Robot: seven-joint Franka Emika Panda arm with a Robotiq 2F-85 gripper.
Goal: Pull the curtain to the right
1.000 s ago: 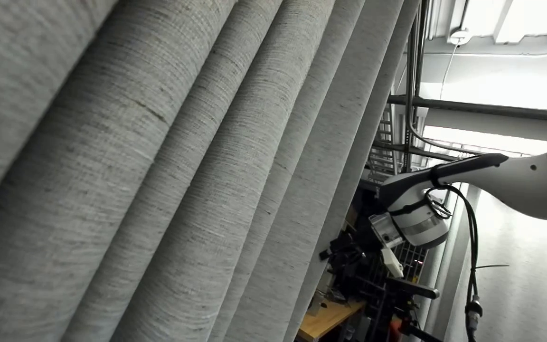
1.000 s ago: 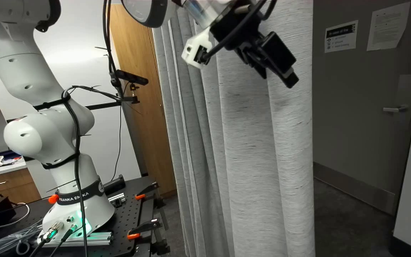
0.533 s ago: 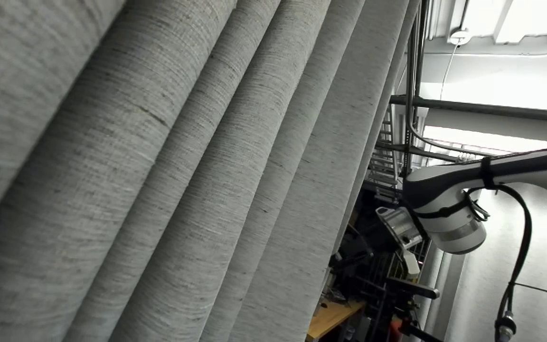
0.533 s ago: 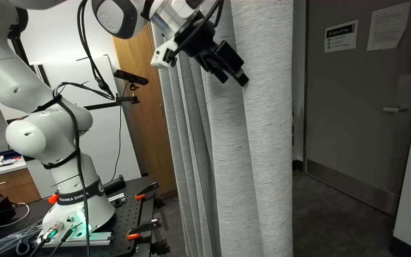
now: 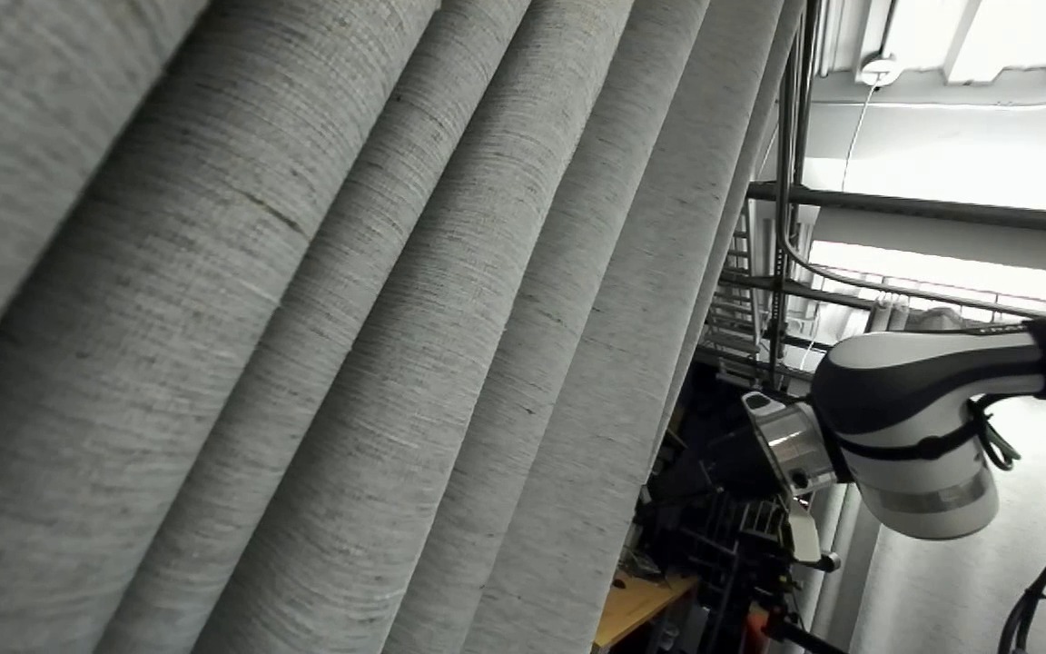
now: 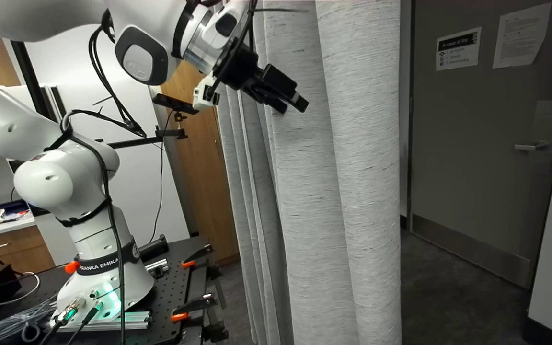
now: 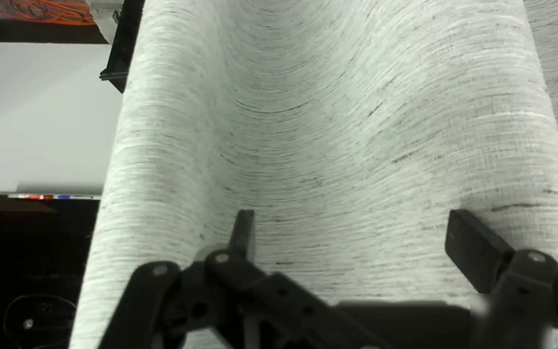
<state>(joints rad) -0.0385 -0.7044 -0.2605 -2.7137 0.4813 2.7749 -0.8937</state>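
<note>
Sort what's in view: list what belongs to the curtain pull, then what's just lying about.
For the job:
- curtain
- pincer, open

Just around:
- grey door
- paper notices
- orange-tipped clamps
- wooden drawers

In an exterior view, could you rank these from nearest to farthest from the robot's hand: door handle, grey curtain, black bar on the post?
From the hand, in an exterior view:
1. Grey curtain: directly behind it; touching or not, I can't tell.
2. Black bar: left of the hand in the picture.
3. Door handle: far right, beyond the curtain.
</note>
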